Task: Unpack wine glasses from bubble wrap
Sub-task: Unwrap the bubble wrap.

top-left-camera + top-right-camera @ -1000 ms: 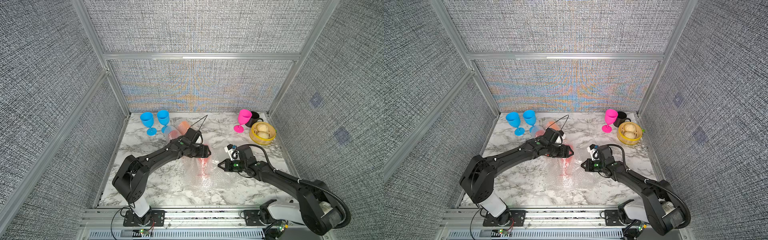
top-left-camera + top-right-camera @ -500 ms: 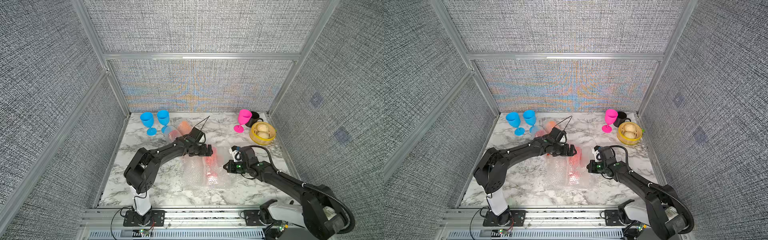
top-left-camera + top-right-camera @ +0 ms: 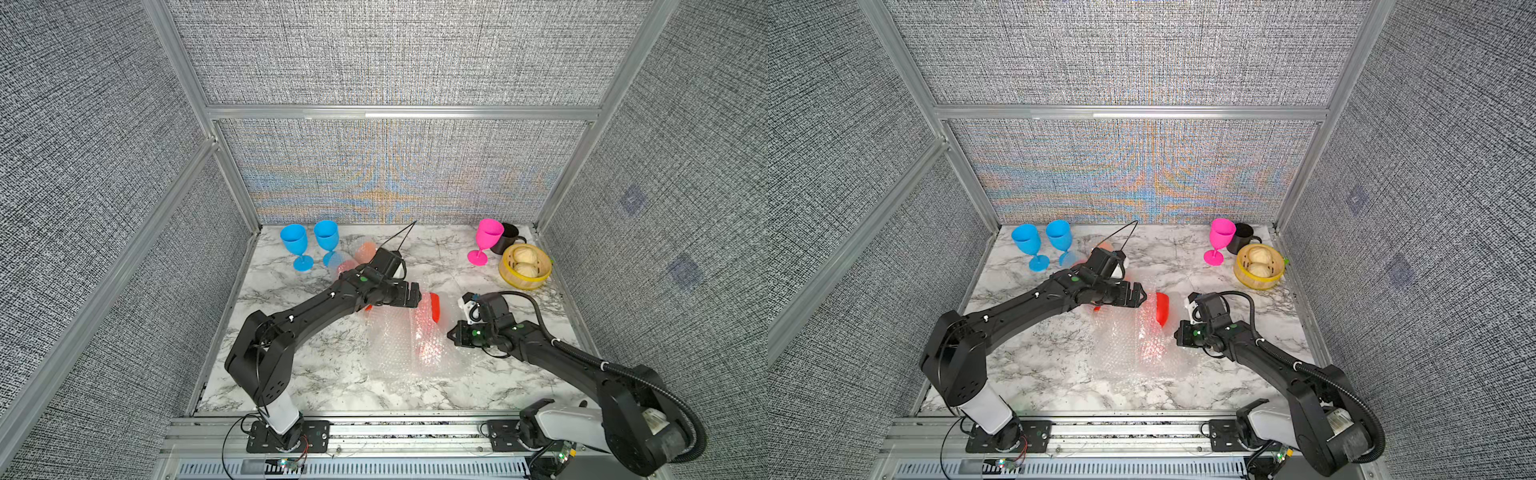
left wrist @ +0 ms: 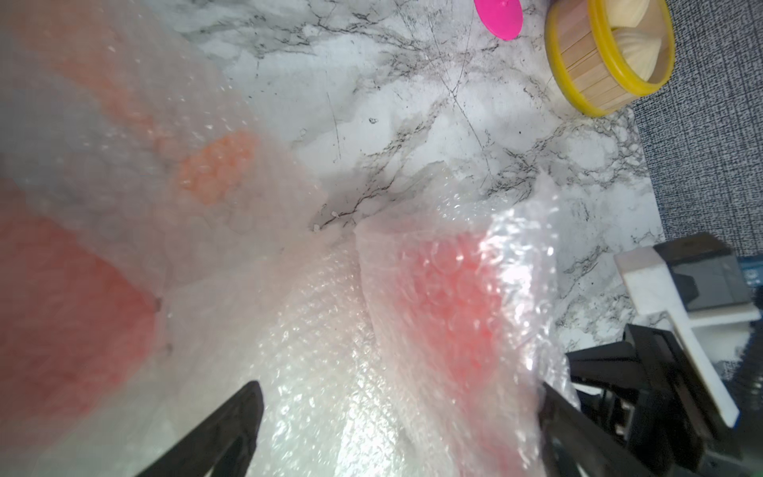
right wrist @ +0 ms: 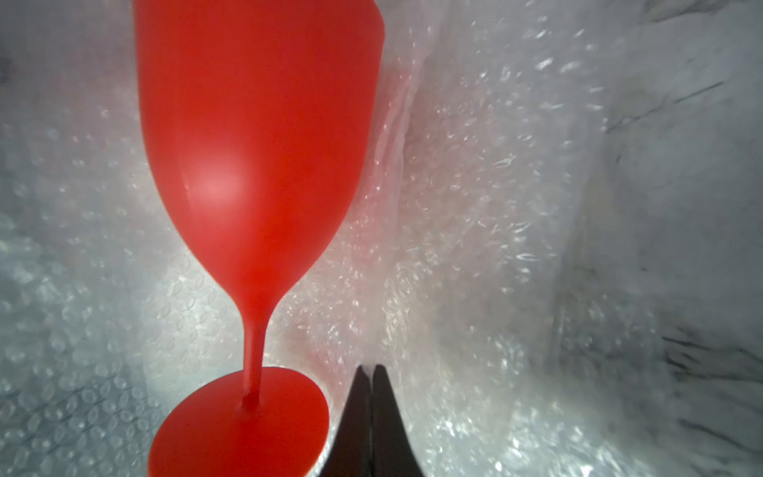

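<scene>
A red wine glass (image 5: pixel 256 165) lies on its side on an opened bubble wrap sheet (image 3: pixel 399 345) in mid-table. Its bowl rim (image 3: pixel 434 308) shows bare, while a fold of wrap covers its stem in both top views. My right gripper (image 5: pixel 371 371) is shut on that fold's edge, beside the glass's foot. My left gripper (image 3: pixel 415 296) hovers open just left of the bowl, with wrap below its fingers (image 4: pixel 239 413). An orange glass (image 3: pixel 365 251) and another red one (image 3: pixel 345 268) lie wrapped behind the left arm. Two blue glasses (image 3: pixel 295 245) and a pink one (image 3: pixel 486 239) stand upright and bare.
A black mug (image 3: pixel 509 239) stands behind the pink glass at the back right. A yellow-rimmed bamboo steamer (image 3: pixel 525 266) with buns sits next to it. Grey panel walls enclose the marbled table (image 3: pixel 291 365) on three sides.
My left gripper opened fully and shifted slightly toward the back. The right gripper drew the wrap's edge a little right and toward the front, and the red glass's bowl rim came bare.
</scene>
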Motion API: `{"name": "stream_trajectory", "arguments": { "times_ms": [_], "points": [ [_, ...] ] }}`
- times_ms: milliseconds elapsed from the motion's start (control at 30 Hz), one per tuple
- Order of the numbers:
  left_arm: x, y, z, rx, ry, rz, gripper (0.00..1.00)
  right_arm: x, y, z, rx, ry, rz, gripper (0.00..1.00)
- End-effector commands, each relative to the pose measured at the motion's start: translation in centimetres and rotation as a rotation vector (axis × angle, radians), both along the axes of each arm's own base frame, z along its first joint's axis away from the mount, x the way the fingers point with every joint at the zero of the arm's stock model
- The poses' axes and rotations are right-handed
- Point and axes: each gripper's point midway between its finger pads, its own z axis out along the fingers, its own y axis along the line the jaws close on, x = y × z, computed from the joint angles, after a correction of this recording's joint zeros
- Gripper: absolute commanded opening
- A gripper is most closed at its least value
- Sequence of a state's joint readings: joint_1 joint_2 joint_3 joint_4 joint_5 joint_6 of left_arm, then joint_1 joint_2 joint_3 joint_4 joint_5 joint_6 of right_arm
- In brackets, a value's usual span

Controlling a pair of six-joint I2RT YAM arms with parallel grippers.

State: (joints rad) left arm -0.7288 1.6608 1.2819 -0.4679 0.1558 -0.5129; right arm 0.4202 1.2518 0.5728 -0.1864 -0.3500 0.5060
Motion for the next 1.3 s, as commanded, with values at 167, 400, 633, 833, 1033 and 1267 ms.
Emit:
{"name": "stream_trajectory", "arguments": {
  "times_ms": [167,400,633,833,1033,1267],
  "points": [
    [-1.0,1.2,3.8,-0.001,-0.057,-0.026,0.97,0.1,0.0,0.5,0.005,-0.002,-0.008,0.0],
    [-0.9,2.2,8.1,-0.047,-0.179,0.001,0.98,0.1,0.0,0.5,-0.001,0.005,-0.002,0.0],
    [-4.7,-5.3,4.8,-0.199,0.021,-0.143,0.97,0.2,0.0,0.5,0.004,0.008,-0.014,0.0],
    [-7.1,-10.0,1.6,-0.244,0.13,-0.214,0.94,0.4,0.0,0.6,0.01,0.012,-0.023,0.0],
    [-8.6,-12.0,0.3,-0.242,0.19,-0.27,0.94,0.5,-0.2,0.6,0.012,0.016,-0.031,0.0],
    [-6.8,-7.8,-3.2,-0.006,0.171,-0.139,0.96,0.7,-0.3,0.8,0.02,0.017,-0.039,0.0]
  ]
}}
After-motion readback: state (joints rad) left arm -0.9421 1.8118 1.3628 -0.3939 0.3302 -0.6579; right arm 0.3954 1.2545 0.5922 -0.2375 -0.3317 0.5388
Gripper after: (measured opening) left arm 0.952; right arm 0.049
